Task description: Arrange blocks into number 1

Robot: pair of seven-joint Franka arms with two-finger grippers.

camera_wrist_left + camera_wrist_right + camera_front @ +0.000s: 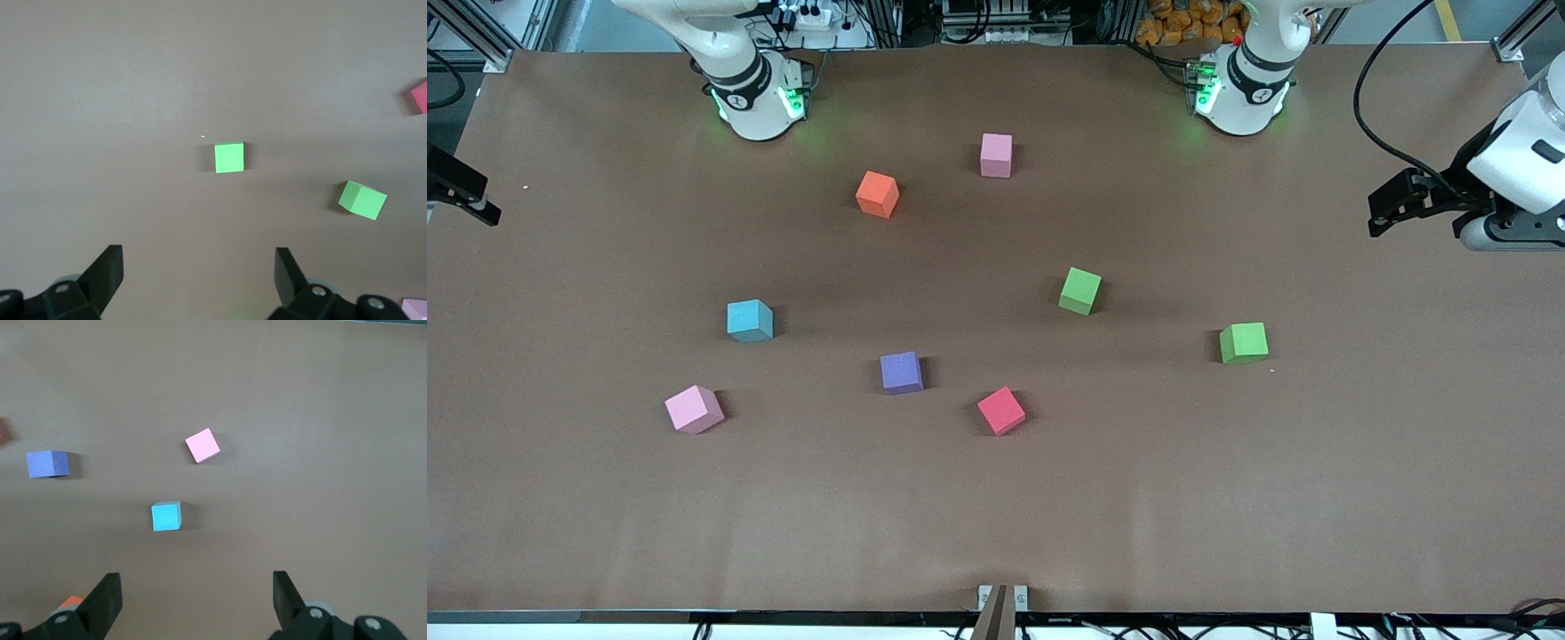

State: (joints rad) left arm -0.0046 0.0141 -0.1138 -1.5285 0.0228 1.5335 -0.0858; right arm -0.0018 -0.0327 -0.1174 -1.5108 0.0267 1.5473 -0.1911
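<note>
Blocks lie scattered over the brown bench (1316,498), none touching another and no figure begun — so the step in hand is, by my reading, the first pick. To do it well, choose a spot near the middle for the stroke of the 1, take the cube closest to one arm, square the fingers to two flat faces and come straight down, since several cubes sit turned at an angle. Taking the purple block (902,372) as the dial's centre, the red block (1000,410) is at four o'clock, one green block (1080,291) at two, the other green block (1243,342) near three, the sky blue block (750,321) at ten, one pink block (694,409) at nine, the orange block (877,194) at twelve and the other pink block (996,156) at one. The left end effector (199,267) hangs spread over the left arm's end of the bench, holding nothing; in its wrist view a green cube sits at twelve o'clock from its jaws. The right end effector (197,590) hangs spread and empty at the right arm's end, with the sky blue cube at about eleven.
</note>
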